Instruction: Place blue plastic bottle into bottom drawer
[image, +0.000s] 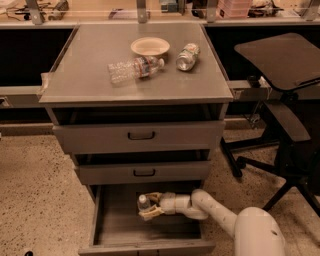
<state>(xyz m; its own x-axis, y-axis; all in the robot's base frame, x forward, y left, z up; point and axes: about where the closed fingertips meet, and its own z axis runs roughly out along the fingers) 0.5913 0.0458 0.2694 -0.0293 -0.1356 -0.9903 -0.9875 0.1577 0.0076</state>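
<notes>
**Operator:** While the arm reaches into the cabinet (95, 80), what is the condition of the gripper (148, 205)?

**Technician:** It sits low at the cabinet's front, inside the pulled-out bottom drawer (117, 222). Its two pale, curved fingers (151, 214) are closed narrowly onto the blue plastic bottle (143, 203), one on each side.

**Operator:** Describe the surfaces.

**Technician:** Matte grey flat panels form the cabinet. The bottom drawer is a wide grey box with a flat floor. The arm is smooth, white and rounded.

**Operator:** And the bottle?

**Technician:** Stout plastic, white cap, pale label. It stands roughly upright over the drawer floor, near the middle of the cabinet's width, with its body between the fingers and its cap above them. Contact with the floor cannot be confirmed.

**Operator:** Other items?

**Technician:** On the cabinet's top: a round cream bowl (150, 47), a slim crinkled clear bottle (134, 70) lying flat, and a metal can (187, 56) on its side.
</notes>
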